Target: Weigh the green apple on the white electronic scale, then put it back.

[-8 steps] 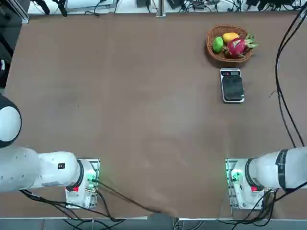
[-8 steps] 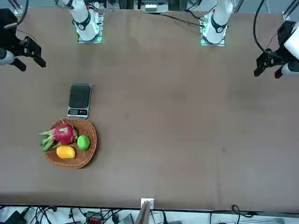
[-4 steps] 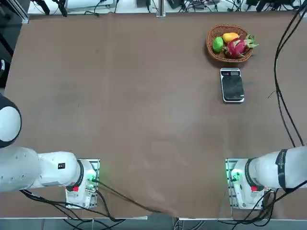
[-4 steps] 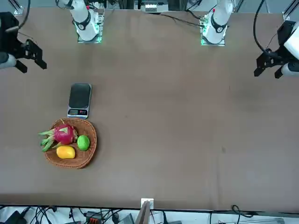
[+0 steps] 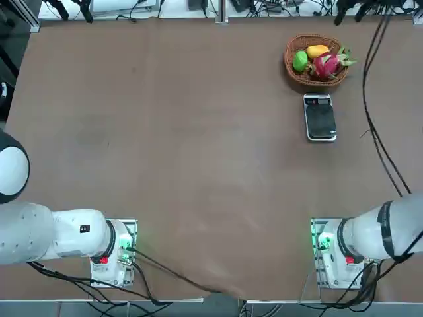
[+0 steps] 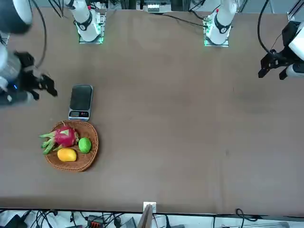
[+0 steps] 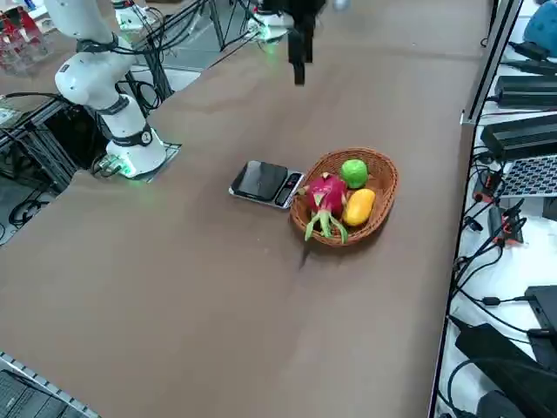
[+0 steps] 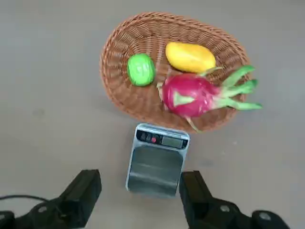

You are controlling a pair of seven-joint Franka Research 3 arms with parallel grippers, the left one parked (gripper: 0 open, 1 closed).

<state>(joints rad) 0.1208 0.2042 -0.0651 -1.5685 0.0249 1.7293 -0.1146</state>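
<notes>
- Three fruits lie in the wicker basket (image 8: 119, 62) at the far right part of the counter (image 5: 198, 145): the green apple (image 8: 141, 69), a yellow-orange fruit (image 8: 189, 57) and a pink dragon fruit (image 8: 190, 95).
- Note that the green apple sits against the basket wall on the side toward the counter's middle, just beside the dragon fruit and near the yellow-orange fruit. In the top view you find it at the basket's left inner edge (image 5: 300, 61).
- Locate the white electronic scale (image 8: 157, 161) on the counter just beside the basket, on the robot's side of it. Its display panel with the red mark faces the basket; its dark plate carries nothing.
- Check the gap: scale and basket lie close together, and the wrist view shows no strip of counter between them.
- Observe the right end effector (image 8: 140, 198) in the wrist view: its two fingers (image 8: 83, 191) stand wide apart and hold nothing. The scale's near end shows between them, lower down.
- In the front view you see the right end effector (image 6: 40, 84) in the air beside the scale, toward the counter's edge, clear of the basket.
- Confirm that the end effector touches neither the scale nor any fruit.
</notes>
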